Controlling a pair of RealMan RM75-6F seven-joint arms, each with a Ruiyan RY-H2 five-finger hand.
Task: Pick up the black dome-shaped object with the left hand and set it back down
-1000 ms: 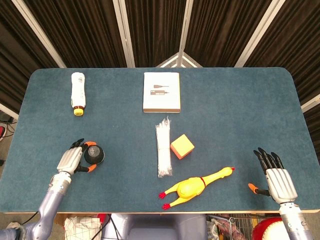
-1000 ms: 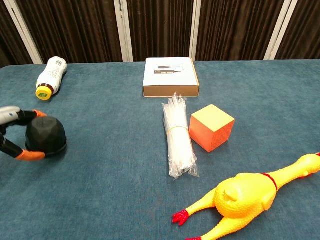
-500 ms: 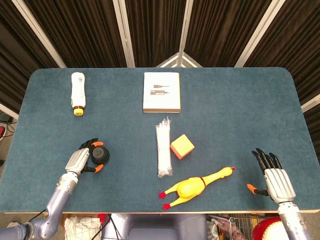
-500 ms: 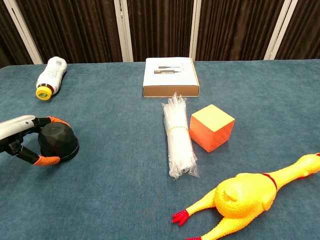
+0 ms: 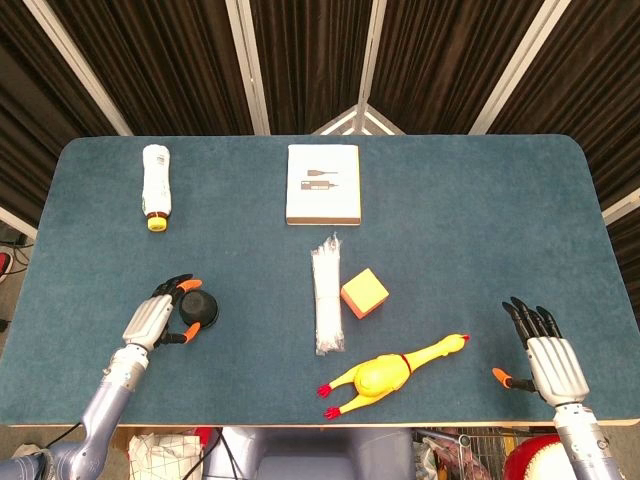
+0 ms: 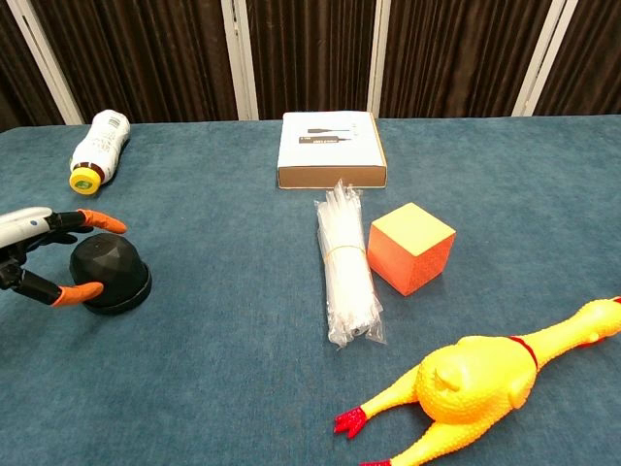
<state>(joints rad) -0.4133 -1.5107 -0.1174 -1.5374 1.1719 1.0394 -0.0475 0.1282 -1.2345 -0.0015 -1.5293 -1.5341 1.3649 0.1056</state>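
On the table: one black dome (image 5: 199, 309); one white bottle with a yellow cap (image 5: 155, 187), lying down; one flat white box (image 5: 322, 184); one bundle of clear straws (image 5: 327, 294); one orange cube (image 5: 364, 293); one yellow rubber chicken (image 5: 391, 373). Robot hands: two, left hand (image 5: 152, 319) and right hand (image 5: 545, 357).

My head camera looks steeply down on the whole surface (image 5: 450, 200), all four edges in frame. My chest camera sits low at the near edge, close, facing the far edge. Both share the surface's middle and left part.
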